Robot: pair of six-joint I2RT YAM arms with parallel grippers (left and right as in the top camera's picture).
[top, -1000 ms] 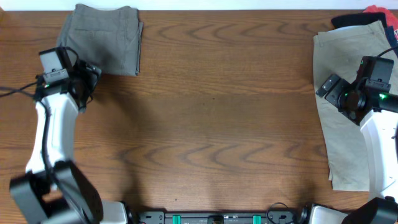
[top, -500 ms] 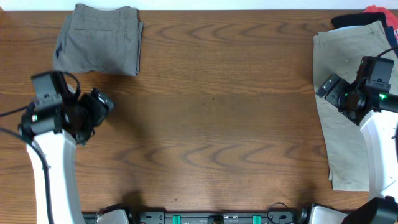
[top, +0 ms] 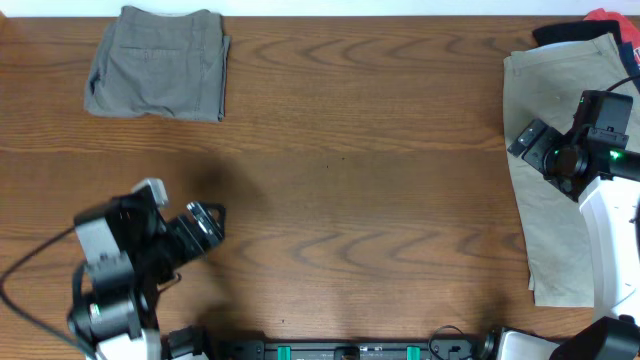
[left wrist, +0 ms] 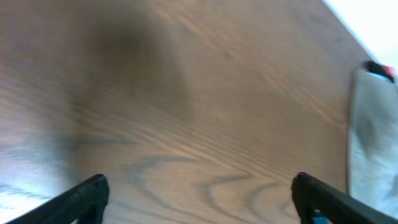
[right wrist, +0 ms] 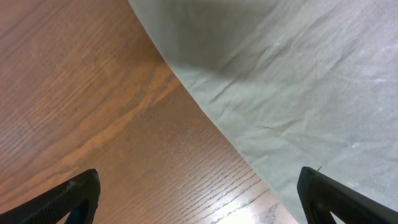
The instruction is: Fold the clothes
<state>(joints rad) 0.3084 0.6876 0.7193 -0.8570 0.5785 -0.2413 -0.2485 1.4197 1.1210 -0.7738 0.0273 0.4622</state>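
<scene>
The grey-green shorts (top: 158, 63) lie folded at the table's far left corner, with nothing touching them. My left gripper (top: 205, 225) is open and empty over bare wood near the front left, well away from them; its view shows only wood between the fingers (left wrist: 199, 186). The larger tan shorts (top: 545, 150) lie spread along the right side. My right gripper (top: 528, 140) hangs open over their left edge, holding nothing; in its wrist view the gap (right wrist: 198, 186) spans wood and the tan cloth (right wrist: 298, 81). Black and red garments (top: 598, 25) lie at the far right corner.
The wooden table (top: 370, 170) stretches between the two arms. In the left wrist view the tan shorts (left wrist: 373, 137) show blurred at the far right. The right arm's white body (top: 610, 230) covers part of the tan shorts.
The left arm has drawn back from the folded grey-green shorts toward the table's front edge, turning to face right. The right arm has not moved.
</scene>
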